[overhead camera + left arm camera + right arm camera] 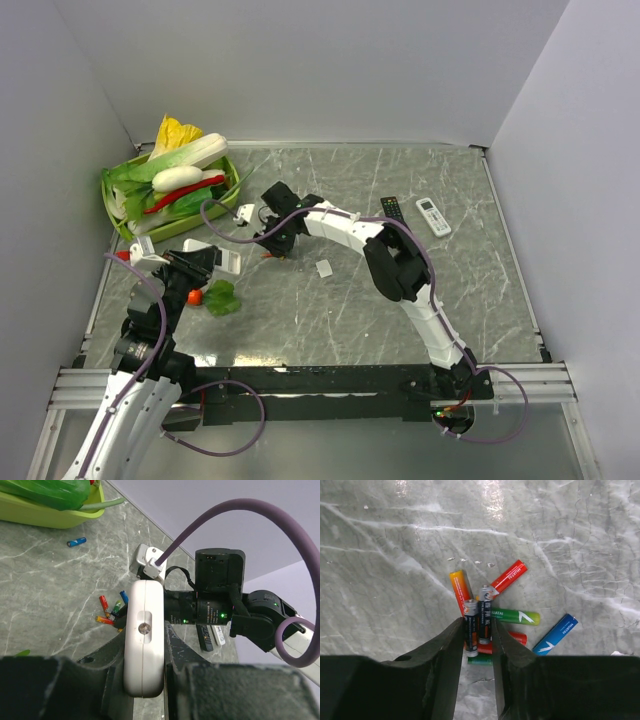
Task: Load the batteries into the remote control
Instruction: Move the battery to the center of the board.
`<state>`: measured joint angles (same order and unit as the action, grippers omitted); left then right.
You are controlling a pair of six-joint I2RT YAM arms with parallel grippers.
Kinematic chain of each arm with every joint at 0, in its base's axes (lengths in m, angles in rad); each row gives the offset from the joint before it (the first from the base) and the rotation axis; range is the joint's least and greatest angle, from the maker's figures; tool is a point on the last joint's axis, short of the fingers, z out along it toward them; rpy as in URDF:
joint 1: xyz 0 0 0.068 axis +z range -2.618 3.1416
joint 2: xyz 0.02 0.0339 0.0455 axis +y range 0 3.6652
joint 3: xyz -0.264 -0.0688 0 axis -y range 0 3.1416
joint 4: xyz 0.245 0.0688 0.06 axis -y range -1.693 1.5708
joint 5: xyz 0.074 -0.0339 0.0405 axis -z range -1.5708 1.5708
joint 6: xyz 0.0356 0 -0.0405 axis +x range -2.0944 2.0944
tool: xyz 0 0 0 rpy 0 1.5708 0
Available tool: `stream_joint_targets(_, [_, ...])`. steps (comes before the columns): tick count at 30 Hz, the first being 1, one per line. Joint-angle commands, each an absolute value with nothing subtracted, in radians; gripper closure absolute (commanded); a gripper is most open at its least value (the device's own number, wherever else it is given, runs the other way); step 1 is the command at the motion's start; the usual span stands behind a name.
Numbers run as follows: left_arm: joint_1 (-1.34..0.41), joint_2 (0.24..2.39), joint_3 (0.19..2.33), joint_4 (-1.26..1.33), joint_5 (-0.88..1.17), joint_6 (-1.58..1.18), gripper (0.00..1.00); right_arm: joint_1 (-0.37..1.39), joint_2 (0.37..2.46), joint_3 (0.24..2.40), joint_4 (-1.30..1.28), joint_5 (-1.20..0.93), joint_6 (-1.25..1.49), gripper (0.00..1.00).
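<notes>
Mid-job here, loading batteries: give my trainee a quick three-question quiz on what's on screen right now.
1. True or false: the left pincer grips the remote control.
2. The right pincer holds: A) a carrot, B) two dark batteries, C) a black remote?
3. Fill in: the lone blue battery, apart from the pile, lies near the green ___ of vegetables.
Key: 1 false; 2 B; 3 tray.

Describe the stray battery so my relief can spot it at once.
Start at the lime-green tray in the table's far left corner. On the marble tabletop just outside its rim lies one blue battery, alone. The other batteries lie heaped together farther from the tray; this one lies well apart.
</notes>
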<state>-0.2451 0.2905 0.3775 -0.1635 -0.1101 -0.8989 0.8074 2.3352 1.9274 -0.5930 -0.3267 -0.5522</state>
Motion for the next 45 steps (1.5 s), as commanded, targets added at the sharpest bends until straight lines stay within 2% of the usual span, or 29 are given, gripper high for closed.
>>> stream_joint_targets(1, [-0.239,0.284,0.417,-0.140,-0.107,-0.887,0.99,0.816,2.319,1.916,-0.592,-0.311,-0.583,0.68])
stream_joint_targets(9, [-0.239,0.278,0.407,-0.133,-0.104,-0.894,0.98,0.824,2.212,1.787,-0.542,-0.288,-0.565,0.78])
stream_joint_targets(20, [-0.239,0.281,0.385,-0.112,-0.094,-0.910,0.99,0.830,2.002,1.501,-0.404,-0.258,-0.462,0.83])
stream_joint_targets(27, [-0.239,0.281,0.376,-0.112,-0.084,-0.920,0.99,0.830,2.022,1.463,-0.385,-0.216,-0.388,0.82])
stream_joint_targets(32, [-0.239,0.273,0.373,-0.126,-0.084,-0.923,0.99,0.831,2.060,1.468,-0.396,-0.192,-0.313,0.74])
stream_joint_targets(37, [-0.239,0.261,0.367,-0.135,-0.087,-0.928,0.99,0.833,2.065,1.442,-0.382,-0.147,-0.258,0.55])
stream_joint_targets(45, [-0.239,0.262,0.357,-0.124,-0.077,-0.942,0.99,0.836,2.063,1.448,-0.428,-0.103,-0.235,0.44])
